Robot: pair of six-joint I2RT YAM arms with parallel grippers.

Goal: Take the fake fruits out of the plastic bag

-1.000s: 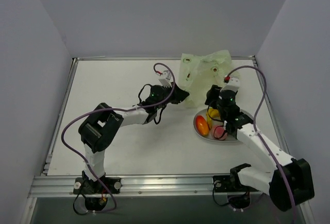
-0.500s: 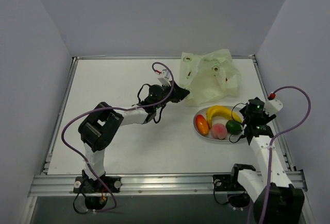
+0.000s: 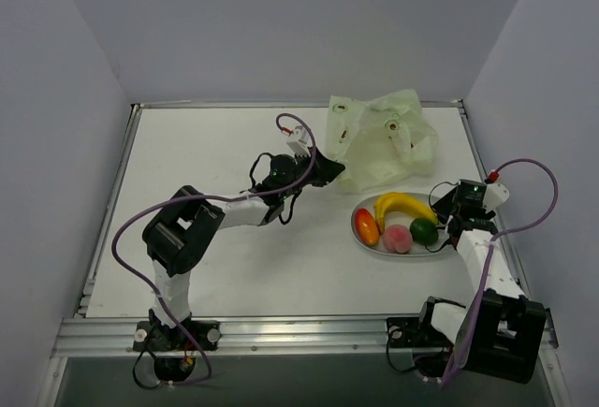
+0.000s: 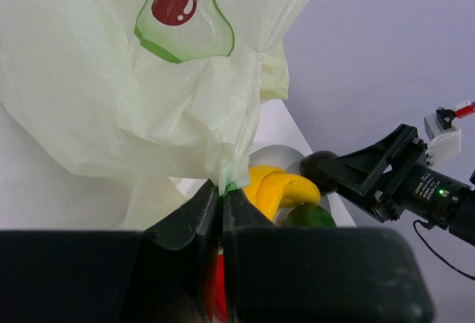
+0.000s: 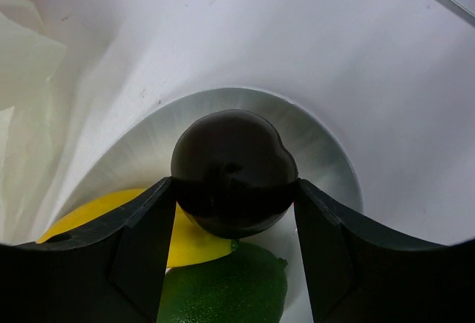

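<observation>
The pale yellow-green plastic bag (image 3: 379, 140) printed with avocados lies at the back right. My left gripper (image 3: 325, 171) is shut on the bag's lower edge, which shows pinched between the jaws in the left wrist view (image 4: 221, 188). My right gripper (image 3: 444, 205) is shut on the dark brown round fruit (image 5: 234, 172), holding it just above the right end of the oval grey plate (image 5: 330, 161). On the plate (image 3: 374, 246) lie the yellow banana (image 3: 402, 205), the orange-red oval (image 3: 367, 227), the pink peach (image 3: 398, 238) and the green oval (image 3: 424, 230). The bag's inside is hidden.
The table's right rail (image 3: 494, 210) runs close behind my right gripper. The bag (image 4: 111, 78) fills the upper left of the left wrist view. White walls enclose the table on three sides.
My right arm has swung from over the plate beside the bag out to the plate's right end, carrying the dark brown fruit. The left gripper keeps its hold on the bag.
</observation>
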